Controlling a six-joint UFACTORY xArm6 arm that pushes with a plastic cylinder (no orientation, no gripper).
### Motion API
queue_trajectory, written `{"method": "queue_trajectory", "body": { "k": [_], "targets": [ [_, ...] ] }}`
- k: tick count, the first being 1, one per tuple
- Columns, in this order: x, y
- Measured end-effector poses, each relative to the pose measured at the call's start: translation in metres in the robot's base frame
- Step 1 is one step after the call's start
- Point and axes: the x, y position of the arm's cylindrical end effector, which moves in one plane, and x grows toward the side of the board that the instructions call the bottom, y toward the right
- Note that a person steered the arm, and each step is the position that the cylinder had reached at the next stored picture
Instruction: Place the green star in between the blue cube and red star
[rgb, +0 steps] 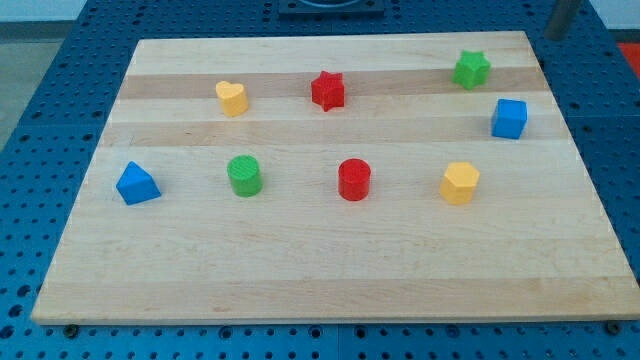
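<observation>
Approach step, nothing pushed yet: my tip (553, 36) stands off the bench (300, 270), at two o'clock of the green star (472, 69); no gripper exists to open or close. The star lies at eleven o'clock of the blue cube (509, 118), the red star (327, 90) well apart at nine o'clock. Next, a push toward eight o'clock.

No writing, label, brand, number or sign can be read anywhere in this view. The wooden table (330, 270) shows only its pale grain and a few darker strips, with no print or marking. The blocks on it are plain coloured pieces with bare faces, and the blue perforated surface (60, 60) around the table carries only rows of holes.
</observation>
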Motion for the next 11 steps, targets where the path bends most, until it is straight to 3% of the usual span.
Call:
{"method": "queue_trajectory", "body": {
  "k": [2, 3, 4, 5, 8, 11],
  "targets": [
    [-0.002, -0.008],
    [0.001, -0.067],
    [0.001, -0.067],
    [0.040, -0.095],
    [0.064, -0.112],
    [0.099, -0.269]
  ]
}}
